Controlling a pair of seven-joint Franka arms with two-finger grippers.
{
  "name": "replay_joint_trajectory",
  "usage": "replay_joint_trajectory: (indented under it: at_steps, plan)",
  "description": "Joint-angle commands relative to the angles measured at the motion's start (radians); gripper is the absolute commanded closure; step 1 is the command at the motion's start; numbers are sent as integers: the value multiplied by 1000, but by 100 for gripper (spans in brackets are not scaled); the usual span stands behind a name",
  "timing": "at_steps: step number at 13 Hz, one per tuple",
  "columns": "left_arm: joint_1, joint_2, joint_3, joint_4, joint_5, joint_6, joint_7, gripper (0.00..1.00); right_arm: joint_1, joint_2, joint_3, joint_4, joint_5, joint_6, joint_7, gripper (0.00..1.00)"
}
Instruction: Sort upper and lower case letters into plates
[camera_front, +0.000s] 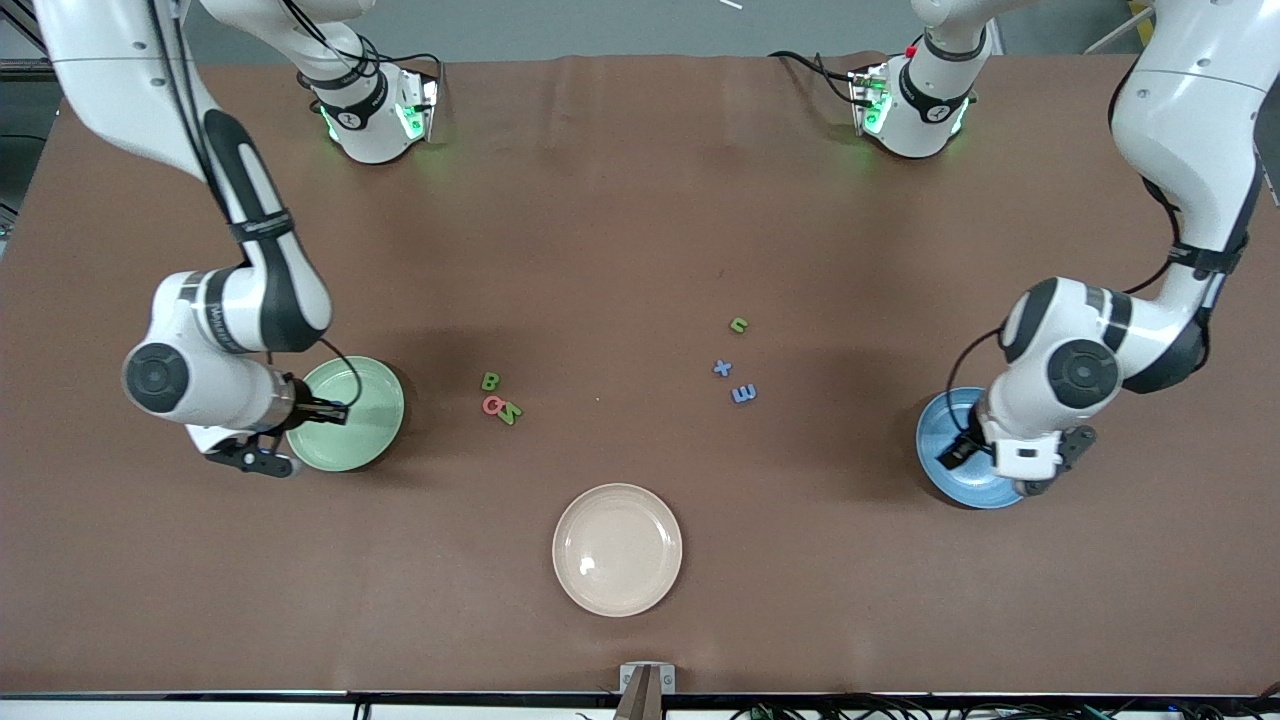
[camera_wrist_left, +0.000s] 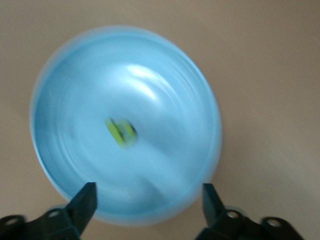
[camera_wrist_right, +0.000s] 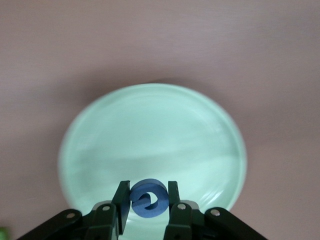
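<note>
Sorting of letters into plates
A small blue foam letter (camera_wrist_right: 148, 199) is held by the right hand (camera_wrist_right: 148, 202) over the round pale green plastic plate (camera_wrist_right: 150, 135); the left hand (camera_wrist_left: 148, 200), spread wide, is over the round blue plastic plate (camera_wrist_left: 75, 100).

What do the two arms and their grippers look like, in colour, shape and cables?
Both arms have glossy white rounded shells with black joint bands and round grey caps. Green lights glow at their bases. Thin black cables run along each arm. The left gripper and the right gripper have slim black fingers on black bodies with small screws.
</note>
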Motion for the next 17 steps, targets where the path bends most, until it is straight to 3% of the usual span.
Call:
replay_joint_trajectory:
  at_steps: [1, 2, 3, 4, 5, 7, 9, 12, 14, 17]
  plan:
    - [-32, -12, -122, -5, -2, -51, -99, 0, -10, -1, 21, -114, 14, 138, -35, 99]
    - [-79, 5, -133, 5, -2, -51, -134, 0, -8, 13, 21, -116, 25, 151, -35, 97]
    - [-140, 19, -133, 27, -3, -51, -175, 0, -5, 13, 21, -110, 57, 145, -37, 71]
    - [-201, 51, -133, 53, -2, -51, -215, 1, -5, 11, 21, -107, 66, 140, -37, 17]
    - [-263, 73, -127, 75, -3, -51, -266, 1, -2, 7, 23, -90, 66, 114, -37, 0]
    - [-352, 122, -121, 112, 4, -45, -335, 1, 35, 7, 23, 11, 76, -13, 9, 0]
    - [-403, 145, -115, 114, 11, -37, -374, 2, 91, 10, 21, 78, 82, -44, 127, 0]
    - [-400, 148, -103, 104, 27, -34, -366, 13, 174, 80, 20, 109, 83, 57, 242, 0]
    - [-400, 162, -84, 104, 72, -25, -360, 28, 206, 129, 20, 88, 83, 156, 289, 0]
    - [-397, 179, -80, 103, 83, 4, -349, 29, 280, 142, 18, 73, 80, 198, 411, 0]
